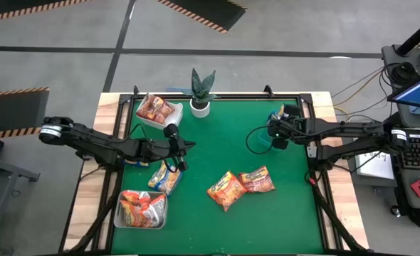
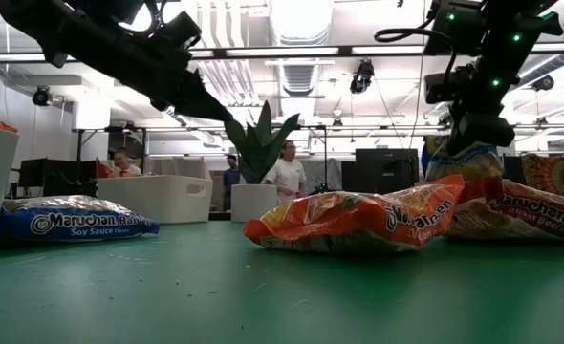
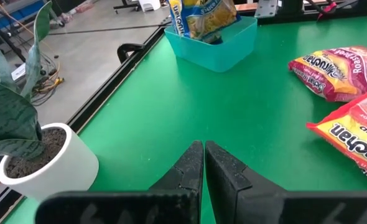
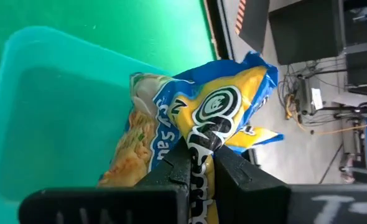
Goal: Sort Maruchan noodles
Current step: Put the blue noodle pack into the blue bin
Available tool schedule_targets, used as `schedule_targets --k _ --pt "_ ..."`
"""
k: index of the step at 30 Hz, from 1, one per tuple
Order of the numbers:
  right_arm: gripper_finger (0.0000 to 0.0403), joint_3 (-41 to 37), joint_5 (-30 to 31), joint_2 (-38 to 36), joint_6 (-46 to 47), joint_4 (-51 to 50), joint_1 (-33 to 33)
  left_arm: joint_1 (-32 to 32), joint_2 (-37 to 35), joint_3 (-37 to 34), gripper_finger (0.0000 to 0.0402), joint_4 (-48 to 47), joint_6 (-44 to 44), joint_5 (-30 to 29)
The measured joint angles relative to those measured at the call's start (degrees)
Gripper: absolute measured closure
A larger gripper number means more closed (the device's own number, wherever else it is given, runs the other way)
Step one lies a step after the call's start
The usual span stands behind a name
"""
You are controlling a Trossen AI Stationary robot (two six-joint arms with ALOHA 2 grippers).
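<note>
My right gripper (image 4: 202,163) is shut on a blue-and-yellow Maruchan packet (image 4: 218,102) over a teal bin (image 4: 53,93) at the table's far right. My left gripper (image 3: 203,150) hovers shut and empty above the green mat, left of centre (image 1: 189,146). An orange packet (image 1: 226,190) and a red packet (image 1: 257,179) lie flat on the mat mid-table. Another blue-and-yellow packet (image 1: 165,178) lies flat below my left arm. My right gripper pinches a bunched, crinkled part of the blue-and-yellow packet (image 4: 203,140) between its two fingers, coming slanting down from above. The packet is lifted and tilted, its far part reaching down into the teal bin. Whether that part rests on the bin's floor cannot be told.
A grey tray (image 1: 119,213) holding several packets sits at the near left corner, and a white tray (image 1: 144,119) with packets sits at the far left. A potted plant (image 1: 201,92) stands at the far edge. People stand in the room beyond the table (image 2: 284,177).
</note>
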Motion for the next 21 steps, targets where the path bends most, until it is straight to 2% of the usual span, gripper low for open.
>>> schedule_targets --k 14,21 --pt "0.0381 -0.59 -0.70 0.65 0.06 0.89 0.00 0.00 0.00 0.00 0.0402 0.03 -0.40 0.02" --pt "0.0381 -3.65 -0.41 3.99 -1.46 8.27 0.00 0.00 0.00 0.00 0.0402 0.03 -0.99 0.04"
